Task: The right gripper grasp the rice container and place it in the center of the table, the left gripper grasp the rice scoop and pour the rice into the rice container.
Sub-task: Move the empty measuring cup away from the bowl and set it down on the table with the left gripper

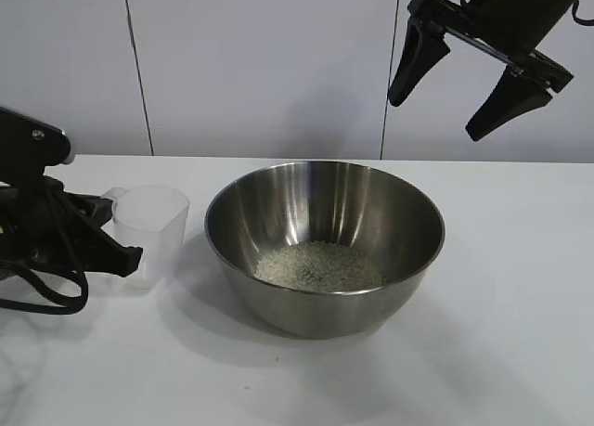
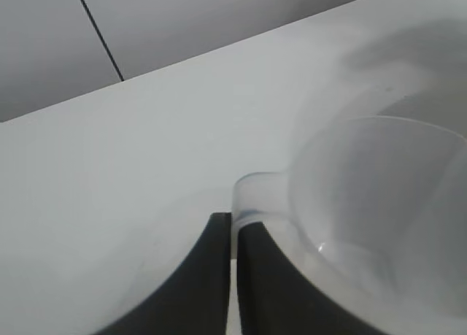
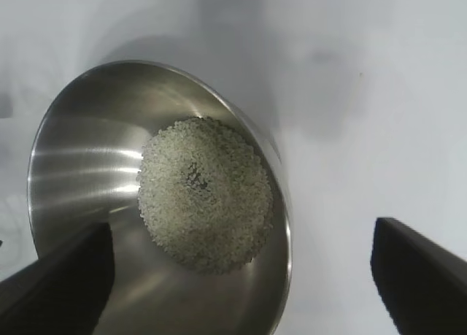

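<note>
The rice container, a large steel bowl, stands on the middle of the white table with a pale pile of rice in its bottom. The rice scoop, a clear plastic cup, is held just left of the bowl and looks empty. My left gripper is low at the far left, shut on the scoop's handle tab; its fingers leave only a thin gap. My right gripper hangs open and empty high above the bowl's right side. The right wrist view shows the bowl and rice below.
A grey panelled wall runs behind the table. Bare tabletop lies to the right of the bowl and in front of it.
</note>
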Tool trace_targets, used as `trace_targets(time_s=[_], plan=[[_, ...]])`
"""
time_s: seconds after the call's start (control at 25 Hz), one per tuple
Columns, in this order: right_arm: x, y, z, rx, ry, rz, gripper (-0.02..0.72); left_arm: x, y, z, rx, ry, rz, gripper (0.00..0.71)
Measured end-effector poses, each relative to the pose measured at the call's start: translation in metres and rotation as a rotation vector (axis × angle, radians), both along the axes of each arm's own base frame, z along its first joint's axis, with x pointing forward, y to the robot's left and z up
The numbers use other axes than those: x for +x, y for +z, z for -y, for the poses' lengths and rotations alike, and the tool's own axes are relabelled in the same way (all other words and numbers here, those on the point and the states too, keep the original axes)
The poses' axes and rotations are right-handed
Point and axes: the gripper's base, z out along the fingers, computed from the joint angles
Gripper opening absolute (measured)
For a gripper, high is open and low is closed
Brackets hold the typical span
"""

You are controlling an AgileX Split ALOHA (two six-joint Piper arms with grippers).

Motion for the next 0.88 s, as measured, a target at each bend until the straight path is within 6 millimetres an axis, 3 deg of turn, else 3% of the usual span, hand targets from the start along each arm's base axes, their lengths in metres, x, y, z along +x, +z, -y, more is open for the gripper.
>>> trace_targets(time_s=[0.28, 0.6, 0.76, 0.88], plan=[[0.000, 0.000, -0.001, 0.007, -0.002, -0.001, 0.660, -0.002, -0.016, -0.001, -0.033, 0.020, -0.062, 0.010], [0.000, 0.000, -0.001, 0.008, -0.002, -0.001, 0.660, -0.002, -0.017, -0.001, -0.041, 0.023, -0.066, 0.017], [0.000, 0.000, -0.001, 0.008, -0.002, -0.001, 0.660, -0.005, -0.018, -0.002, -0.035, 0.024, -0.079, 0.097], [0.000, 0.000, -0.001, 0.008, -0.002, -0.001, 0.660, -0.009, -0.020, -0.004, -0.027, 0.024, -0.095, 0.216]])
